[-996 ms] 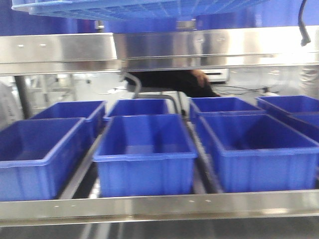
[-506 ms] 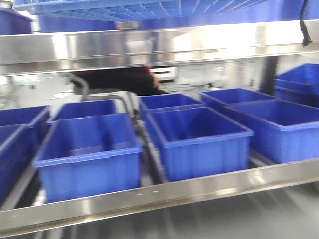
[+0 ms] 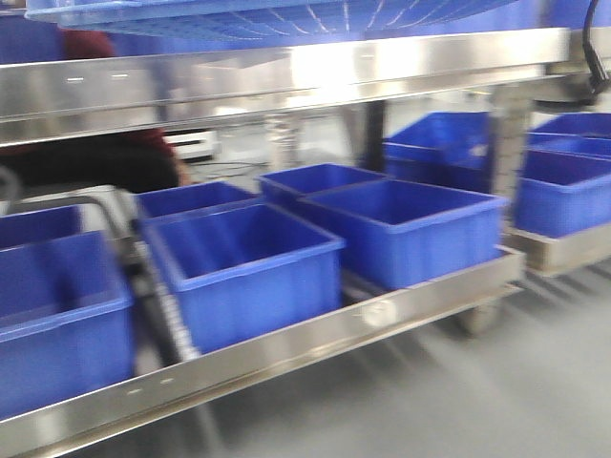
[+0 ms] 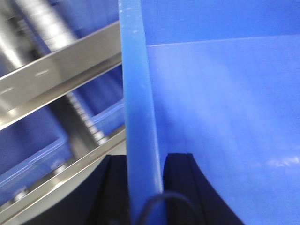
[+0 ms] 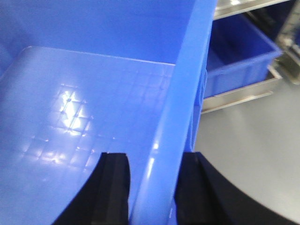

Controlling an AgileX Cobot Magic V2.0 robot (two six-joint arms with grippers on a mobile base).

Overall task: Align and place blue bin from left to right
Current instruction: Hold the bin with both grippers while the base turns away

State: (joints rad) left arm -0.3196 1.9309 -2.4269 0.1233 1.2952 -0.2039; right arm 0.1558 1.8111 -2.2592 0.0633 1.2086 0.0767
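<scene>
The left end effector [image 4: 145,161] pinches one side wall of the blue bin [image 3: 286,14], which is held high above the steel shelf [image 3: 286,81] and its darker bins [image 3: 239,267]. The right end effector [image 5: 152,161] pinches the opposite wall.

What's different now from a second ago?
The whole view has swung: the shelf's dark blue bins slid left in the picture, and a second rack of bins appeared at right. The light blue bin stays overhead, its rim in the left hand and right hand.
</scene>
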